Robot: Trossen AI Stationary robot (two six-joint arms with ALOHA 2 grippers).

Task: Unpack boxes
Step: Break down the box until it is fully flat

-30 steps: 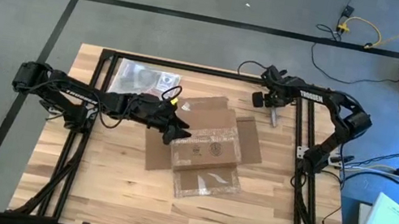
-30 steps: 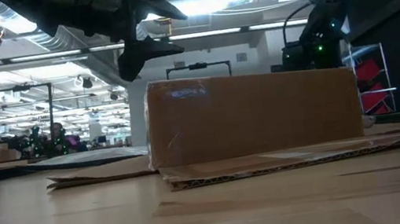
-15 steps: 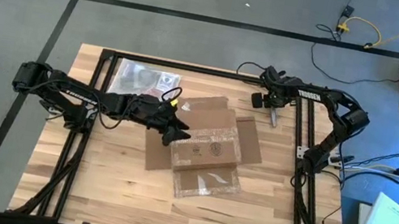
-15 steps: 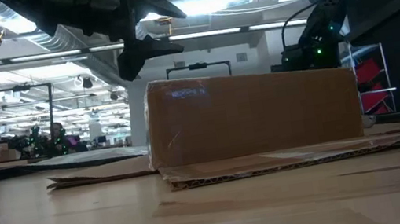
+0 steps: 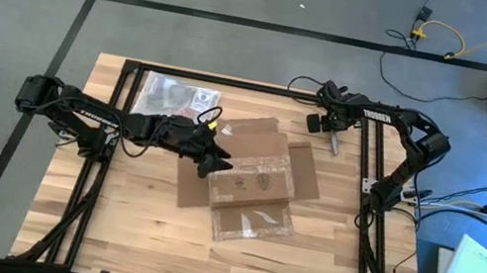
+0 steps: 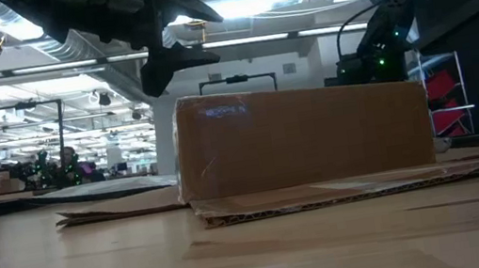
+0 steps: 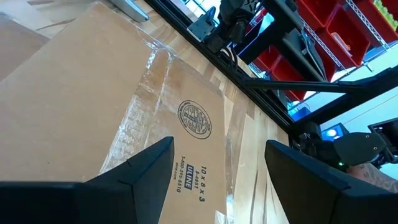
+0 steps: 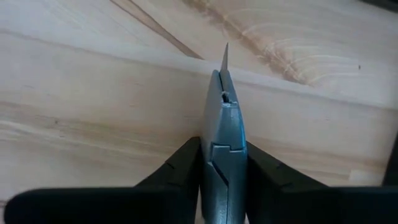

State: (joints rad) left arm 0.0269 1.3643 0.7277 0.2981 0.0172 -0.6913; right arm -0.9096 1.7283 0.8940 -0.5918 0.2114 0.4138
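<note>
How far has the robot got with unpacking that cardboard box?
Done: the box's flaps lie spread flat on the table. In hand: the right gripper grips a grey knife, while the left gripper hovers open over the box. Left: its top looks closed, so emptying remains.

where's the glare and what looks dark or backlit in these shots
High view: shiny clear tape strips glint on the shallow brown cardboard box. Low view: bright ceiling lights silhouette the left gripper. Left wrist view: the tape seam glares.
</note>
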